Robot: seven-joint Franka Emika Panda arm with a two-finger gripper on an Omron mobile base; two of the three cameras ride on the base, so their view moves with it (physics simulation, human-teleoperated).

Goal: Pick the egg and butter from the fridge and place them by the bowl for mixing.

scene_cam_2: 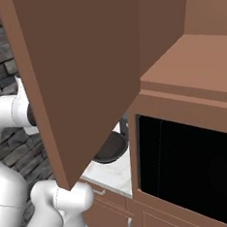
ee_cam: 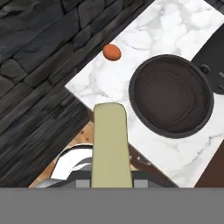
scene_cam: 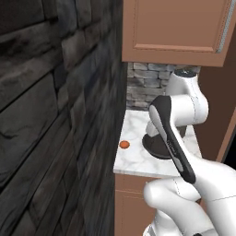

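Marble bench (ee_cam: 175, 26) backed by dark stone wall (ee_cam: 39, 48) makes up the setting, with brown cabinets overhead. Seen through the hand view, the tool (ee_cam: 110, 181) is pressed together on the butter (ee_cam: 110, 144), a pale yellow-green stick that juts forward from between the fingertips and hangs over the bench's near edge, above the gap beside the wall. Just beyond the stick's tip and a little to one side, the dark bowl (ee_cam: 171, 94) sits on the marble, empty as far as can be told. Further out, the egg (ee_cam: 112, 52) is already set down on the bench, near the stone wall and apart from the bowl; it is also seen as a small orange spot in the left base view (scene_cam: 124, 144). A dark flat object is glimpsed past the bowl at the frame's corner, too cropped to identify.

The egg's part of the task is judged done; the butter remains to be placed. The main risk is judged to be an early release: the stick is held partly over the bench's edge, so it could be dropped off the marble onto the floor. If it is carried too far, it could be landed in the bowl rather than beside it, or the egg could be nudged and rolled.
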